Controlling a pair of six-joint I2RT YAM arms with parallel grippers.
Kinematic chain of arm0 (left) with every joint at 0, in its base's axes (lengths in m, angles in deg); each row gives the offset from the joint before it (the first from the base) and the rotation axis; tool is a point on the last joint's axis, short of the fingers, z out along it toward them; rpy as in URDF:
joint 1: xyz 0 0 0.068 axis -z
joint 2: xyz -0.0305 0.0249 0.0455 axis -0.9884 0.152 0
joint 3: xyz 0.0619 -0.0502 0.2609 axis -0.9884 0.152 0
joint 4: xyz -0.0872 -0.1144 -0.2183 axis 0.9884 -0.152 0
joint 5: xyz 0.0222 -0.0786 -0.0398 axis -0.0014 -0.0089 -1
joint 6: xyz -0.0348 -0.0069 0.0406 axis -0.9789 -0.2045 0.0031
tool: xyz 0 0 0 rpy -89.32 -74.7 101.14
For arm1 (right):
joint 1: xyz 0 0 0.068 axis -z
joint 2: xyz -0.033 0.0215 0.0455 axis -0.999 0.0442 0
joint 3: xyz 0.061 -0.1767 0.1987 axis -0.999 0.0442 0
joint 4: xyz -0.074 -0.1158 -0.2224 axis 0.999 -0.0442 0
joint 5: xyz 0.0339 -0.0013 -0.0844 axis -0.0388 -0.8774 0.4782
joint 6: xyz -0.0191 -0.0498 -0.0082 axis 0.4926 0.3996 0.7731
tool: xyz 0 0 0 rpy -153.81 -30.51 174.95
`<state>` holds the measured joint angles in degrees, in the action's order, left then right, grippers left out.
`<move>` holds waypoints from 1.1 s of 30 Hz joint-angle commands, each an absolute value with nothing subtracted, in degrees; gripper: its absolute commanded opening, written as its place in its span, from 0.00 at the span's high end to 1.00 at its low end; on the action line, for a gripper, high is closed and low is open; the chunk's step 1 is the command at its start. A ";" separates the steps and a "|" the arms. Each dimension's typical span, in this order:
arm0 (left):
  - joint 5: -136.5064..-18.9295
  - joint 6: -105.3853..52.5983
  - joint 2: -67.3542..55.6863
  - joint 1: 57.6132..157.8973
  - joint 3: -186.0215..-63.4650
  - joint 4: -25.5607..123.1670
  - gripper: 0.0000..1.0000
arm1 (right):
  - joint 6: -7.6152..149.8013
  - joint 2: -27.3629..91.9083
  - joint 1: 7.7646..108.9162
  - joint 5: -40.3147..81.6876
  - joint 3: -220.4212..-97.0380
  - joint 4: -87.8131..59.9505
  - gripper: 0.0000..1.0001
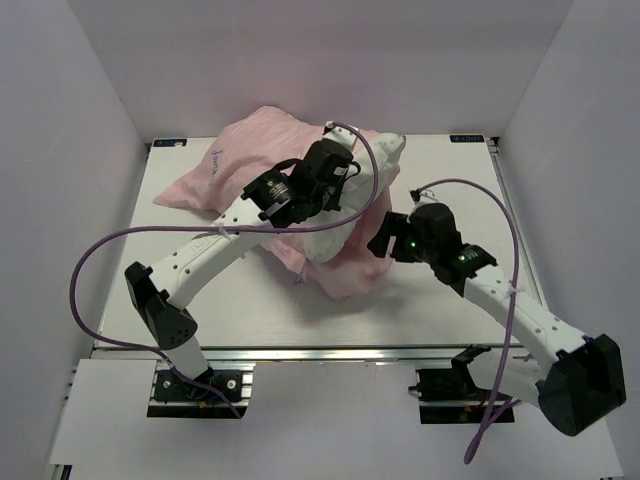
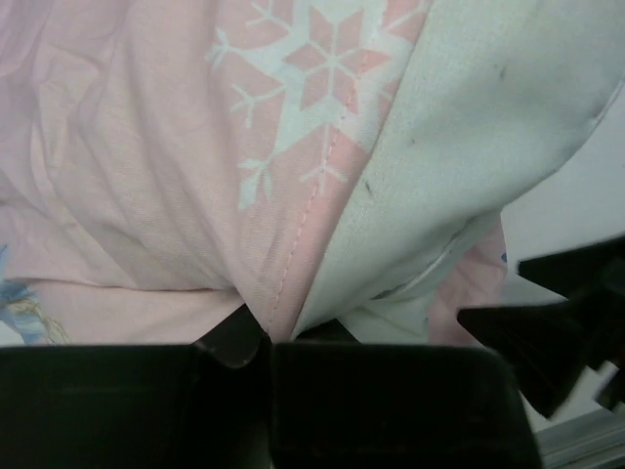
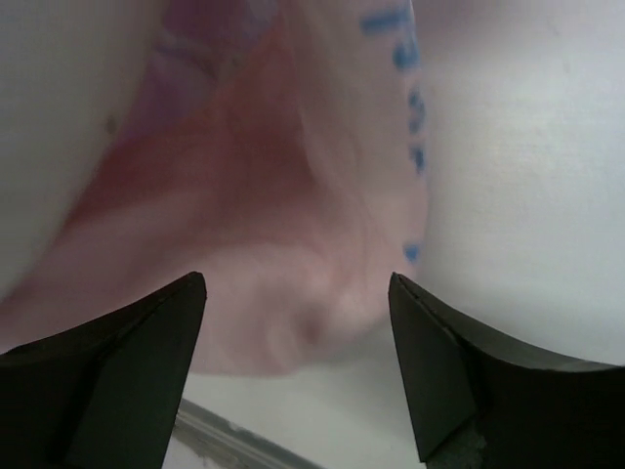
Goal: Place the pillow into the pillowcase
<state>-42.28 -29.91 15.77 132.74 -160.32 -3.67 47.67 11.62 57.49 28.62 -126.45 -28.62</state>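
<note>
The pillowcase [image 1: 255,150] lies pale pink side up across the back and middle of the table, with a lower fold [image 1: 352,275] in front. The white pillow [image 1: 382,160] pokes out of it at the back right. My left gripper [image 1: 352,172] is shut on the pillowcase's seamed edge. In the left wrist view the gripper [image 2: 269,337] pinches the pink snowflake cloth [image 2: 146,195], and the pillow [image 2: 469,127] lies right beside it. My right gripper [image 1: 384,236] is open beside the pink fold. In the right wrist view its jaws [image 3: 298,293] stand wide apart and empty, just short of the pink cloth [image 3: 283,234].
White walls [image 1: 90,110] close in the table [image 1: 450,170] on the left, back and right. A metal rail [image 1: 330,352] runs along the near edge. Purple cables [image 1: 90,260] loop off both arms. My right arm's black tip [image 2: 557,332] shows in the left wrist view.
</note>
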 commanded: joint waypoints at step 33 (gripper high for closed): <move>-53.72 -36.70 5.78 130.56 -156.55 6.00 1.00 | 35.38 47.42 52.84 50.29 -139.61 8.01 0.43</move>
<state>-51.11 -34.93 11.58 130.36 -156.58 -0.76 38.49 45.45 53.43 45.32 -137.11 -2.16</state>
